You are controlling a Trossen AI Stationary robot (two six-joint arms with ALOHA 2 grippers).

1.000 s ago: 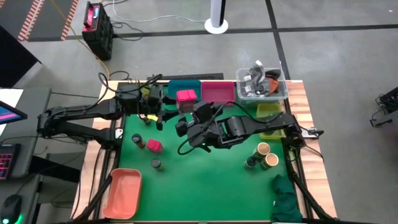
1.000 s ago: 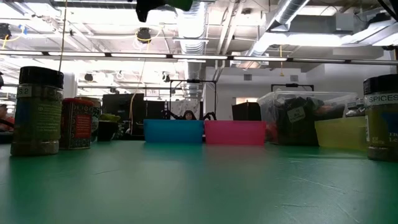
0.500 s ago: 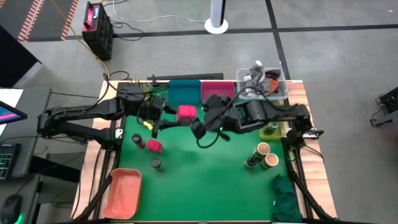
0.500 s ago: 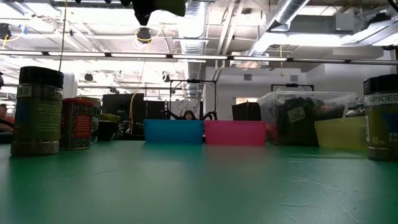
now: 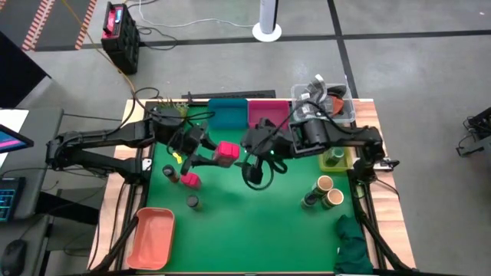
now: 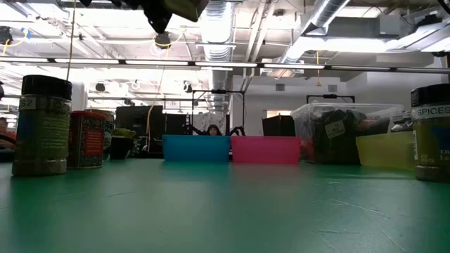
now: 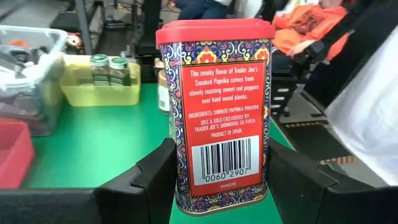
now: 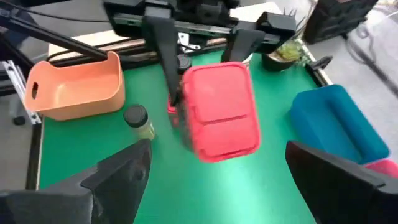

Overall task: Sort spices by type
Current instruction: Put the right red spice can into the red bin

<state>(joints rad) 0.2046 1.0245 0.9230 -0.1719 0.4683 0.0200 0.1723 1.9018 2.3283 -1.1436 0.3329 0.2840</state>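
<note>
My left gripper [image 5: 213,153] is shut on a red-lidded paprika tin [image 5: 228,151], held up over the green mat's middle. My right gripper [image 5: 253,147] hangs open just right of the tin, facing its lid [image 8: 221,109], with nothing between its fingers. On the mat's left stand a pink pack [image 5: 189,180] and two dark-lidded jars [image 5: 169,172] [image 5: 192,202]. At the right stand two tan-topped jars [image 5: 325,183] [image 5: 334,197] and a green jar [image 5: 310,201]. Two green-lidded jars [image 7: 109,70] sit in the yellow bin [image 5: 331,139]. My left gripper pinches the tin's two narrow sides near its bottom [image 7: 180,186] between its two fingers [image 7: 152,180]. The fingers come nearly level from the table's left. The tin stands about upright in the hold, lid up, lifted clear of the mat.
Blue bin [image 5: 228,113] and magenta bin [image 5: 268,113] stand along the far edge, a clear tub of clutter [image 5: 322,103] at the far right. An orange bin [image 5: 152,234] sits at the near left, a green cloth [image 5: 353,245] at the near right. People sit beyond the table.
My left gripper has turned at the wrist and swung the tin from over the far bins toward the near edge, still clear of the mat. My right gripper, open throughout, has moved a little toward the near edge and rolled.
</note>
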